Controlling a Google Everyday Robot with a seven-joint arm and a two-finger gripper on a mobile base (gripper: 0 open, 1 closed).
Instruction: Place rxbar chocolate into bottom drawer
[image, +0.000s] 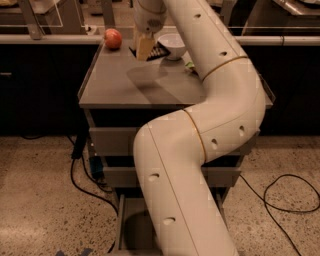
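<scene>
Over cabinet top (120, 87), black white-lettered rxbar chocolate (159, 51) at end effector (145, 48).

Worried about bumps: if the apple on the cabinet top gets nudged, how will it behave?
The apple is round, so it would probably roll rather than slide. It sits near the back left corner of the cabinet top, so it might drop off. The gripper is apart from it, holding the rxbar chocolate, so a bump seems unlikely.

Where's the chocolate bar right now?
In the camera view, the rxbar chocolate is above the cabinet top, between the red apple and the white bowl, held in the gripper.
</scene>
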